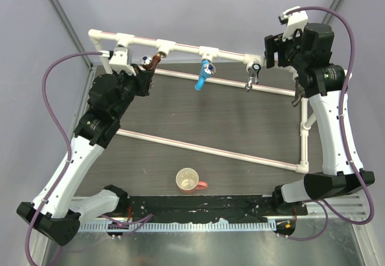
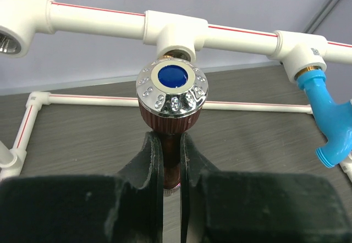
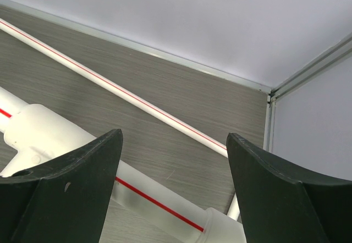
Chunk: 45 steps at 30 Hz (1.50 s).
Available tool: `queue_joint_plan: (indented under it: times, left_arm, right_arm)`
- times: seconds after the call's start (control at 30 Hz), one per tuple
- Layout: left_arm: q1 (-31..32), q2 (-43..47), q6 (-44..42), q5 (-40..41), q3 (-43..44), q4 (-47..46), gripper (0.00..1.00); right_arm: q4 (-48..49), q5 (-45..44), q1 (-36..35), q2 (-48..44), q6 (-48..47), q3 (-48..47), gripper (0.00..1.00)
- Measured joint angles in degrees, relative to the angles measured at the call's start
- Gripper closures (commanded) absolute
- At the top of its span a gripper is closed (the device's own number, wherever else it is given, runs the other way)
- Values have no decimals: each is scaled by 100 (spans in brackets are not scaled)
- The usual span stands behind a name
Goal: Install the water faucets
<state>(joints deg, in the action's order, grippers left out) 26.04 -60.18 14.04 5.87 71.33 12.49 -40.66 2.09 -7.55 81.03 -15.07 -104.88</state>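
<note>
Fingers [image 2: 153,163] of left gripper [image 2: 172,147] clamped on stem of copper faucet [image 2: 171,123], just under a tee socket [image 2: 175,34] on the pipe rail [image 2: 99,16]; threaded yet, cannot tell. Keep it square to the socket while turning, or threads may cross. Rightward along the rail: blue faucet [image 1: 203,76] hanging, then right gripper [image 3: 175,166], fingers apart, empty. Dark wood-grain table [image 1: 228,121] beneath rail; pale walls [image 1: 210,7].

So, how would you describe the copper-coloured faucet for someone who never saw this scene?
Find the long white red-striped pipe along the table's far edge. Four faucets hang under it; the reddish-brown copper-coloured faucet is leftmost, held by the left gripper. The others are a bright blue faucet, a chrome-silver faucet and a dark grey metal one; only this one is brown.
</note>
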Motion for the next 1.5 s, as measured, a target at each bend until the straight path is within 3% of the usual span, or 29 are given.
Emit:
queue_joint_plan:
  times: [1.5]
  left_arm:
    - [76,-319,63,-33,249,57,100]
  right_arm:
    - [85,-7,0,0,2,50,17]
